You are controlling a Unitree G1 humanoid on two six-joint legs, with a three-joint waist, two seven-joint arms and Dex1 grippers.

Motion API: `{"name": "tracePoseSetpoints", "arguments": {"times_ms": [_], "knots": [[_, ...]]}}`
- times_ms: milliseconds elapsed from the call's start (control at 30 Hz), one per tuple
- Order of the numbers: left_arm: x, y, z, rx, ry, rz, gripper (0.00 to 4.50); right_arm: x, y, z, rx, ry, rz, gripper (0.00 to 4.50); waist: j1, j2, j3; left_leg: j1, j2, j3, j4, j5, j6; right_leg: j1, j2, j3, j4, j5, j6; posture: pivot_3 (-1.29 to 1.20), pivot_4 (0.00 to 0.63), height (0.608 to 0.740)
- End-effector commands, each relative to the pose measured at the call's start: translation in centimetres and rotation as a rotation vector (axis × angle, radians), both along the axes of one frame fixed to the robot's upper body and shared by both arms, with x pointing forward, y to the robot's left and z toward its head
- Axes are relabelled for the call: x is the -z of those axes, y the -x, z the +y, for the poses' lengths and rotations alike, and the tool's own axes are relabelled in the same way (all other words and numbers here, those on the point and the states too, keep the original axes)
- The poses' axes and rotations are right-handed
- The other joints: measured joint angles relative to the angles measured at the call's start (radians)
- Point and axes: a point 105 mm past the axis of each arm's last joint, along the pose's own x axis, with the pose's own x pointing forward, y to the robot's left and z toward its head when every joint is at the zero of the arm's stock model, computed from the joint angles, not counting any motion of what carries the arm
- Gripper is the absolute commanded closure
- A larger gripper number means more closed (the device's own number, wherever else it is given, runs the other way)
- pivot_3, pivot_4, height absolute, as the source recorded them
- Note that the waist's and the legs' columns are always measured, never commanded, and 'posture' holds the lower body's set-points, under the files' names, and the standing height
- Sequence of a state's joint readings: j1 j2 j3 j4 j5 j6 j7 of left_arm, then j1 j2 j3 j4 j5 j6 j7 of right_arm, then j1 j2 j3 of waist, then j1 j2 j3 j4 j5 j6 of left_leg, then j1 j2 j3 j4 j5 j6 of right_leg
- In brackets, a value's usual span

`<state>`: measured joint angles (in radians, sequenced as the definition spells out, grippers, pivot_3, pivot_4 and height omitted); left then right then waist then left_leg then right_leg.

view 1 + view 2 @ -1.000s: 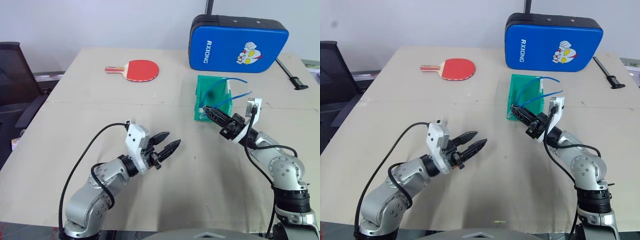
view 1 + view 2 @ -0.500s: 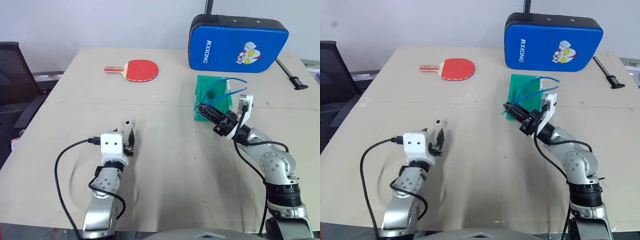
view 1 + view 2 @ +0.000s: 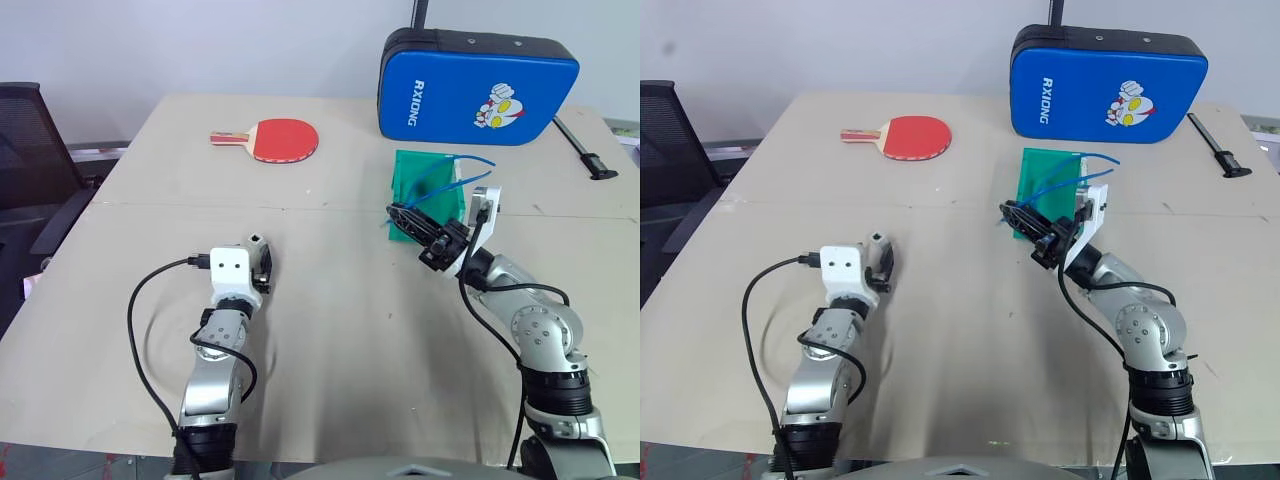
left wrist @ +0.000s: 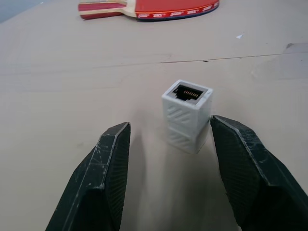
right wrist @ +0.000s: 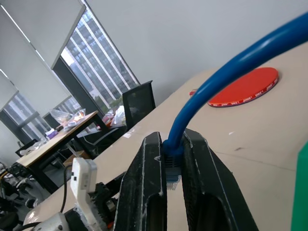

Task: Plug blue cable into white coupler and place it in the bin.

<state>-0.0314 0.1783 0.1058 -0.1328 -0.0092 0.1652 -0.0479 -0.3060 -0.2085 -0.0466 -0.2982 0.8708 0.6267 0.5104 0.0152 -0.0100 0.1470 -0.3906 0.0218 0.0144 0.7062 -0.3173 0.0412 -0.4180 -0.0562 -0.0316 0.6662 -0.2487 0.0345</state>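
The white coupler [image 4: 186, 115] stands on the table with its dark socket facing up. It sits just ahead of my left gripper [image 4: 169, 122], which is open and level, and it is close to one finger [image 4: 240, 159] without touching it. In the head view the coupler [image 3: 256, 241] shows at the tip of the left gripper [image 3: 259, 262]. My right gripper [image 3: 402, 214] hovers in front of the green bin [image 3: 408, 182], shut on the plug end of the blue cable [image 5: 226, 67]. The cable [image 3: 462, 165] loops back over the bin.
A red table-tennis paddle [image 3: 283, 139] lies at the far left of the table. A large blue padded case [image 3: 476, 88] stands behind the bin, and a black tool [image 3: 588, 152] lies at the far right. A black chair [image 3: 28, 150] stands off the table's left edge.
My left arm has swung from pointing right to pointing straight ahead and moved left and down, bringing its open fingers up to the coupler. The right gripper keeps its hold on the cable, nearly still.
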Motion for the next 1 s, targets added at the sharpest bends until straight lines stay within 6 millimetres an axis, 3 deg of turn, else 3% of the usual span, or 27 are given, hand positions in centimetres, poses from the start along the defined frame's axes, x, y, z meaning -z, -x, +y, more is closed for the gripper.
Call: {"name": "tracePoseSetpoints", "arguments": {"times_ms": [33, 267, 500, 1000], "knots": [[0.5, -0.5, -0.5, 0.009, -0.017, 0.017, 1.81, -1.3, 0.5, 0.2, 0.000, -0.012, -0.054, 4.50, 0.000, 0.000, 0.000, 0.000, 0.000, 0.000, 0.000, 0.000, 0.000, 0.000, 0.000, 0.000, 0.000, 0.000, 0.000, 0.00, 0.150, 0.681], [0.2, -1.3, -1.8, 0.029, -0.033, -0.004, 1.81, -1.2, 0.5, 0.2, 0.009, -0.013, -0.050, 4.50, 0.001, 0.000, 0.000, 0.000, 0.000, 0.000, 0.001, 0.000, 0.000, 0.000, 0.000, -0.001, 0.001, 0.000, 0.000, 0.00, 0.150, 0.681], [0.1, -0.1, -1.4, -0.125, 0.023, -0.016, 1.81, -1.0, 0.7, 0.0, 0.007, -0.012, -0.045, 4.50, -0.001, 0.000, 0.000, 0.000, 0.000, 0.000, 0.001, 0.000, 0.000, 0.000, -0.001, 0.000, 0.000, 0.000, 0.000, 0.00, 0.150, 0.681], [0.1, -0.5, -1.6, -0.153, 0.084, 0.001, 1.81, -0.4, 0.9, 0.2, -0.006, -0.005, -0.029, 4.50, 0.000, 0.000, -0.001, 0.000, -0.001, 0.000, 0.001, 0.000, 0.000, 0.000, 0.000, -0.001, 0.000, 0.000, 0.000, 0.00, 0.150, 0.681]]}}
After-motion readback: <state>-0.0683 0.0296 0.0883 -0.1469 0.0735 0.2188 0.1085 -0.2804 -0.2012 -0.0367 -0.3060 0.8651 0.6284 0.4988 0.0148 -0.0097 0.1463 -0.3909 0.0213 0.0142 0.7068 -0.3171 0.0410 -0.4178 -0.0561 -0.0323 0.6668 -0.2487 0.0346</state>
